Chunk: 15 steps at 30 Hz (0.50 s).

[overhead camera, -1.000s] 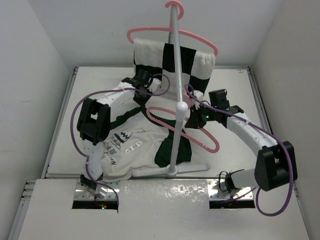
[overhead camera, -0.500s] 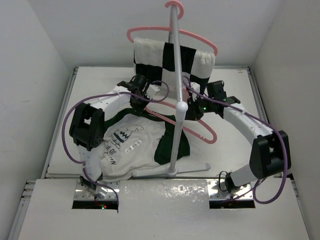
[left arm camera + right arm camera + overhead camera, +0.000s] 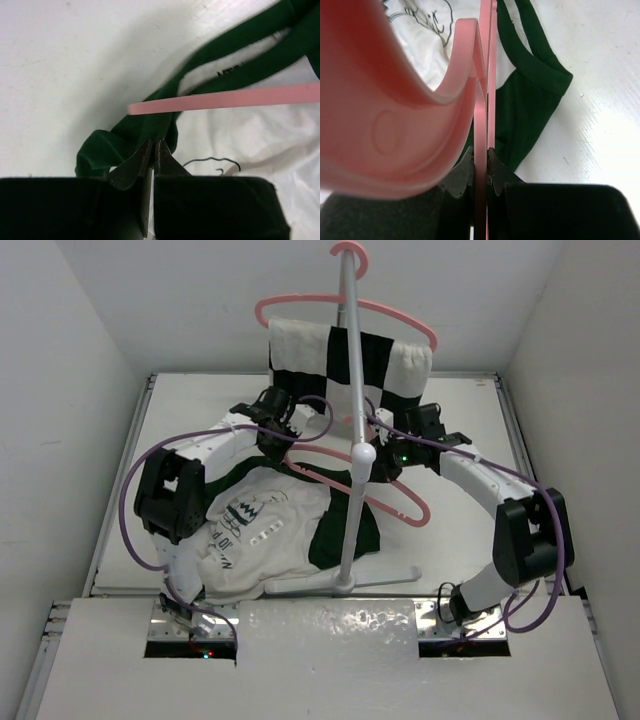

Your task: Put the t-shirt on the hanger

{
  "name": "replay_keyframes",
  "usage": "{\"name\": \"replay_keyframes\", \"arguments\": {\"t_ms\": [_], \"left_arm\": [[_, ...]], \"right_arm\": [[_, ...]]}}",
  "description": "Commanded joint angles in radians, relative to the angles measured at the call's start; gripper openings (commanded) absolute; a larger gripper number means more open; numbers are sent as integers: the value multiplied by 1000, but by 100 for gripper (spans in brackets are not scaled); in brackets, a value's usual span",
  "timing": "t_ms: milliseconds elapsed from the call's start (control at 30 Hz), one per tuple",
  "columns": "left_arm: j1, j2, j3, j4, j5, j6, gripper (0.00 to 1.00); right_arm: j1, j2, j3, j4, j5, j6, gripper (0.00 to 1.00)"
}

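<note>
The t-shirt point(image 3: 262, 530) lies crumpled on the table, cream with dark green sleeves and collar. My left gripper point(image 3: 277, 438) is at its far edge and is shut on a raised fold of the green collar point(image 3: 150, 125). My right gripper point(image 3: 386, 467) is shut on the pink hanger point(image 3: 330, 478) and holds it low over the shirt's far right part. In the left wrist view the hanger's tip point(image 3: 225, 99) crosses just above the collar opening. In the right wrist view the hanger point(image 3: 420, 90) fills the left side, with the green sleeve point(image 3: 530, 100) below it.
A white stand pole point(image 3: 350, 390) rises from a flat base point(image 3: 340, 585) in front of the shirt, between both arms. A second pink hanger with black-and-white checkered cloth point(image 3: 350, 360) hangs at the back. White walls close in left, right and behind.
The right arm has carried the hanger left and farther back, toward the collar. The left gripper has moved nearer and slightly left, still at the collar.
</note>
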Motion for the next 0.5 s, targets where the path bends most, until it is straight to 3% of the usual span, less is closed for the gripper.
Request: {"name": "replay_keyframes", "arguments": {"t_ms": [0,267,467], "left_arm": [[26,-29,9,71,-52,-55,0],[29,20,32,91,-54,-69,0],[29,-38,-15,141,55,-37,0]], "right_arm": [[6,12,30,20,-13,-79,0],[8,49,54,-66,31,-179,0],[29,81,96,-118,60,-254,0]]}}
